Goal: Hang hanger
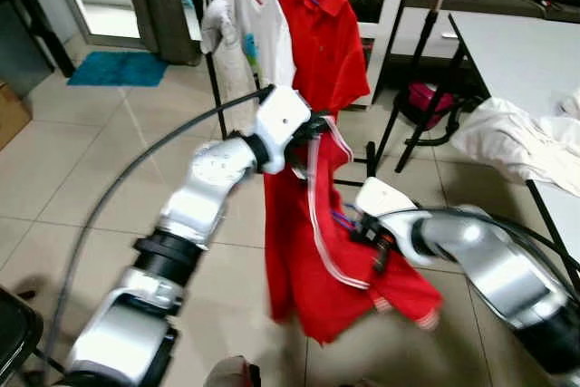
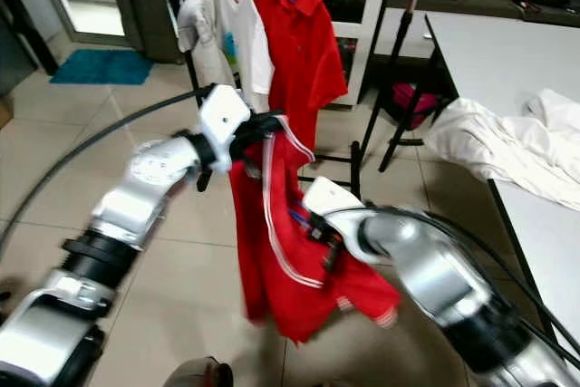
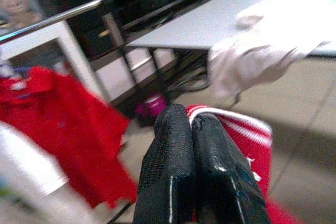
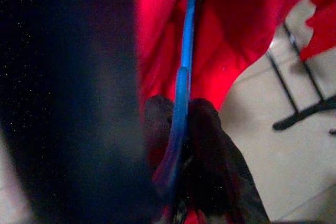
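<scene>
Hanger [image 4: 182, 82], blue, thin, runs up between my right fingers [image 4: 210, 145] in the right wrist view, fingers pressed together on it, red cloth behind. From the head views it sits inside the red shirt with white stripes [image 1: 313, 251], which hangs in mid-air between my two arms, in front of the clothes rack [image 1: 217, 88], not on it yet.

My right gripper [image 1: 376, 246] is low at the shirt's right side, clamped on the hanger, a bit of blue showing at its tip. My left gripper [image 1: 313, 129] is higher, at the shirt's top edge; its fingers [image 3: 173, 171] are closed flat together, the striped collar edge right behind them. Looks like they pinch the collar, but contact itself is hidden, so can't tell for sure.

On the rack behind: a red polo [image 1: 322, 33] on a blue hanger hook, a white t-shirt [image 1: 263, 29] just left of it, a pale garment [image 1: 217, 29] further left. White table [image 1: 526, 52] to my right with a white garment [image 1: 517, 142] draped over its edge. A pink item [image 1: 426, 97] sits under the table near the black stand legs. Blue mat [image 1: 118, 68] on the tiled floor [image 1: 82, 160] far left. View is somewhat blurred.
</scene>
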{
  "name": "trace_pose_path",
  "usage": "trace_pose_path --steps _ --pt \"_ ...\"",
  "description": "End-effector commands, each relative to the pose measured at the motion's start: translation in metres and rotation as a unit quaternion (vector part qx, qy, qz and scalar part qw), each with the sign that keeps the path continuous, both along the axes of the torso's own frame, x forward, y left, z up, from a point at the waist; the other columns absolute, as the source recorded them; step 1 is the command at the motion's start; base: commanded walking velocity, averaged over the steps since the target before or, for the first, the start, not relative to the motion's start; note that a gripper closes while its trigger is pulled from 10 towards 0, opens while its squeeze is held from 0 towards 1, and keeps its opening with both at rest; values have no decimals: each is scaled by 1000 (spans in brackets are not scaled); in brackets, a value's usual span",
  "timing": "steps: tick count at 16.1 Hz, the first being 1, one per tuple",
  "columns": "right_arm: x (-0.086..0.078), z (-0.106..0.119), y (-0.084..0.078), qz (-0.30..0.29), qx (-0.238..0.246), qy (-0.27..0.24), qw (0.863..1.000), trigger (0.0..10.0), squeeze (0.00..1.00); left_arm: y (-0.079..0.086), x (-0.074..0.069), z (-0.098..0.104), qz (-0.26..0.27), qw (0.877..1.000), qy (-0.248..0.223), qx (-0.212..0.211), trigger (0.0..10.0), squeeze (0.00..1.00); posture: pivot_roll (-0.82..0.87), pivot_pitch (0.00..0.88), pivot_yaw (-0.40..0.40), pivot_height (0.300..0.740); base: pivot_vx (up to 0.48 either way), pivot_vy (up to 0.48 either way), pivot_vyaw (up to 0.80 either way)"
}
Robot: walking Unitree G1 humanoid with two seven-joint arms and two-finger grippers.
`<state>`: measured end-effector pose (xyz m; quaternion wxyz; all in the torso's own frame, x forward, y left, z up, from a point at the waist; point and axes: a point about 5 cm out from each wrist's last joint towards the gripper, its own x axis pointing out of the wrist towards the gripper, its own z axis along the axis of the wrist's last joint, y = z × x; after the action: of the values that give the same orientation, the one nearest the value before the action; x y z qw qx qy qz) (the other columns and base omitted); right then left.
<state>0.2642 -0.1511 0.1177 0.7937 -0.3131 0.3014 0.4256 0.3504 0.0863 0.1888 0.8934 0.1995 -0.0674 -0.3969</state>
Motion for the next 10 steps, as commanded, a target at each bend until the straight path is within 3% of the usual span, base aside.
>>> trace_pose_path --steps 1,3,4,6,9,10 --pt "-6 5 -9 4 8 7 1000 0 0 22 8 2 50 998 -14 23 0 0 68 70 1 740 0 0 0" --pt "-14 8 -23 -1 20 19 1000 0 0 55 18 6 111 992 -21 50 0 0 67 70 5 740 0 0 0" --pt "-19 15 -39 -18 21 19 999 0 0 87 24 17 159 984 -31 67 0 0 65 69 11 740 0 0 0" --pt "-19 27 -44 -30 75 3 997 0 0 110 28 22 197 976 -35 83 0 0 65 68 12 740 0 0 0" --pt "-29 46 -38 3 179 -3 984 0 0 133 32 18 259 964 -16 54 0 0 65 67 14 740 0 0 0" --pt "-32 48 -37 10 194 0 981 0 0 136 32 15 267 962 -10 46 0 0 65 67 14 740 0 0 0"
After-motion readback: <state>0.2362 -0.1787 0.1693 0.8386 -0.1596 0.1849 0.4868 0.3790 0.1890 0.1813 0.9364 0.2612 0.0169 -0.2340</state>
